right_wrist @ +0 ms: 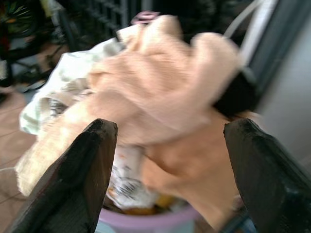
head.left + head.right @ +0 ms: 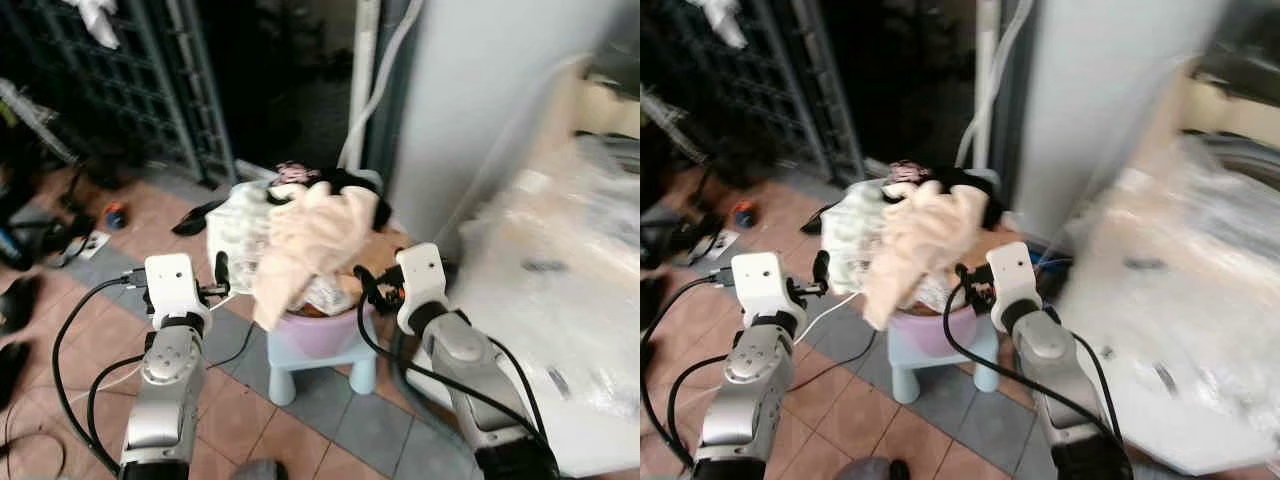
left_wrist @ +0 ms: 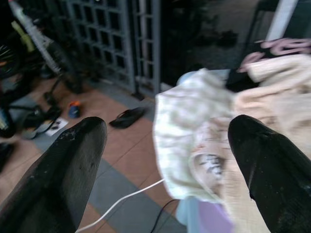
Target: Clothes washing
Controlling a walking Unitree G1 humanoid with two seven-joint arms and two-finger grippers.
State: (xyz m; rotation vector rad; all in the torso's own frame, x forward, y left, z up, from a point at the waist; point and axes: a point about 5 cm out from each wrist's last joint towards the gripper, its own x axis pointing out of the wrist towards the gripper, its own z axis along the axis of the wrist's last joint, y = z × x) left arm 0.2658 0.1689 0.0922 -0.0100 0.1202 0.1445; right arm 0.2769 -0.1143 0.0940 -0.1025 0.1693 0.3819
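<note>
Heaped clothes (image 2: 300,235), peach, pale green, black, overflowing purple basin (image 2: 320,330) on pale-blue stool (image 2: 325,365)

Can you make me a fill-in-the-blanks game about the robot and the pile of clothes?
1. The purple basin full of clothes sits on a little light blue ____.
2. The big cloth hanging over the front of the pile, the peach garment, is ____ in colour.
3. The left claw and the right claw both have their fingers ____.
4. The floor is covered in ____.

Missing words: stool; peach; open; tiles
</note>
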